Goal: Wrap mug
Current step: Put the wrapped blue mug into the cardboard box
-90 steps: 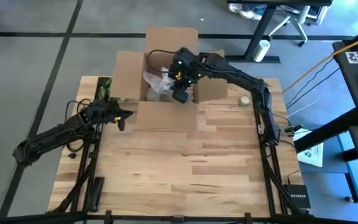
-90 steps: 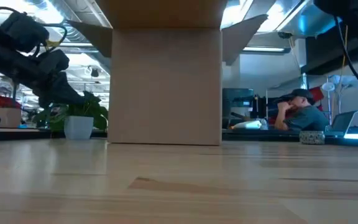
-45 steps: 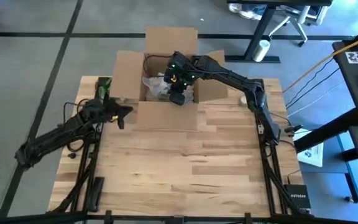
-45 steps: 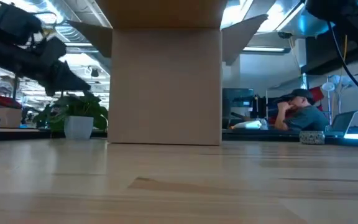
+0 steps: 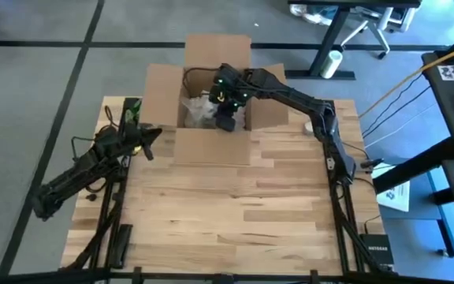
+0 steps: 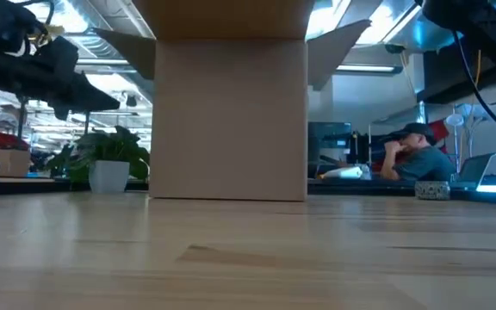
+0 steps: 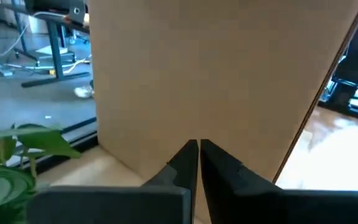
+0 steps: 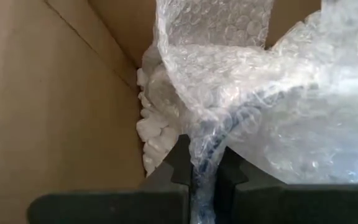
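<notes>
Right end effector (image 8: 204,163) reaches down into the cardboard box (image 5: 211,95) at 12 o'clock, pinching bubble wrap (image 8: 241,93); left end effector (image 7: 199,155), fingers together, hovers at 9 o'clock.

Matt brown cardboard box (image 5: 211,95) on a smooth, pale wood-plank table (image 5: 227,205); inside it, clear, glossy bubble wrap (image 8: 241,81) and white foam peanuts (image 8: 157,118).
</notes>
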`<state>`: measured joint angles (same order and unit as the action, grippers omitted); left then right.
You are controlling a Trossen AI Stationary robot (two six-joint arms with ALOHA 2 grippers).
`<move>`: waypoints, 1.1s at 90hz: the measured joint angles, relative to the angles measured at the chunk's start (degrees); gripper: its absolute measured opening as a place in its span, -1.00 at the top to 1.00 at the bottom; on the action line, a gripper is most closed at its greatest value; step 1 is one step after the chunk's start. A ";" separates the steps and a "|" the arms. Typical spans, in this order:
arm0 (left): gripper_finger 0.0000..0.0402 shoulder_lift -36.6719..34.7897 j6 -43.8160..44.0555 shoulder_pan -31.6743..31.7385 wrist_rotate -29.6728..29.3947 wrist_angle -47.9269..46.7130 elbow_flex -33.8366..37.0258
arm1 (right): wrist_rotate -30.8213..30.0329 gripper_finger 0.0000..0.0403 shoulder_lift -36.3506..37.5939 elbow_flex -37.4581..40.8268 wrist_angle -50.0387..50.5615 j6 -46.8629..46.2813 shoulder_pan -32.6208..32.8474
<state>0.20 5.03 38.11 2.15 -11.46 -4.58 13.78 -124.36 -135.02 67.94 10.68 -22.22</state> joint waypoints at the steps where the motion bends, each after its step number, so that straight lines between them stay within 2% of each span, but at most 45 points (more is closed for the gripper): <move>1: 1.00 -0.01 0.05 0.04 -0.03 0.04 0.00 | -0.01 0.99 0.00 0.00 -0.03 0.00 -0.04; 32: 1.00 0.32 2.45 0.14 -0.14 0.01 0.02 | 0.39 0.99 -1.20 -0.04 1.69 0.01 0.08; 68: 1.00 0.33 4.72 0.04 -0.10 0.04 0.07 | 0.74 0.89 -1.33 0.03 2.10 -0.52 0.07; 87: 1.00 0.32 4.70 0.04 -0.10 0.04 0.07 | 2.82 0.88 0.76 0.22 -4.65 0.43 0.07; 99: 1.00 0.32 4.66 0.04 -0.10 0.06 0.09 | 3.39 0.84 3.04 0.11 -5.61 2.63 0.11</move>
<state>0.51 9.69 38.15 2.04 -11.40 -4.49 17.17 -121.31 -134.91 62.33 13.30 -22.11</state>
